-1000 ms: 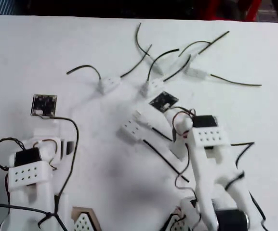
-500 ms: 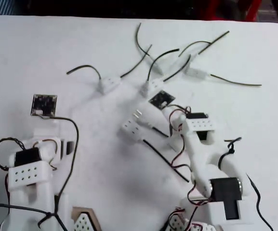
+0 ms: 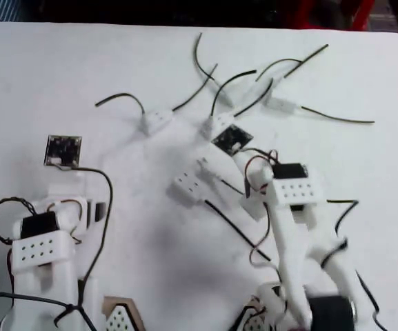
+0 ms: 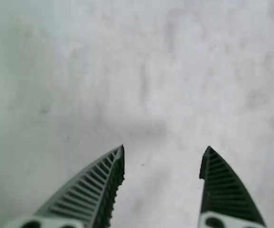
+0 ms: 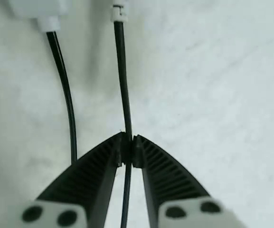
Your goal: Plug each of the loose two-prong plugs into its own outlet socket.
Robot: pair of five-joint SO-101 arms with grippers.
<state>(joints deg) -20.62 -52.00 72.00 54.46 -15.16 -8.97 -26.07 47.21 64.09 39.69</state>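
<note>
White table (image 3: 40,76), white socket block (image 3: 187,185), black cord (image 5: 122,85), dark grey ribbed jaws, white arm (image 3: 296,238)

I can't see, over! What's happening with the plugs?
Right gripper shut on plug cord. Left gripper open above table. Plug beside socket, not in. Socket cord lies alongside.

Two white plastic arms (image 3: 43,258) carry black motors (image 3: 38,224), dotted wrist blocks (image 3: 295,193), looping black and red wires (image 3: 252,167); fingers (image 4: 96,190) are dark, ribbed, pointed.
</note>
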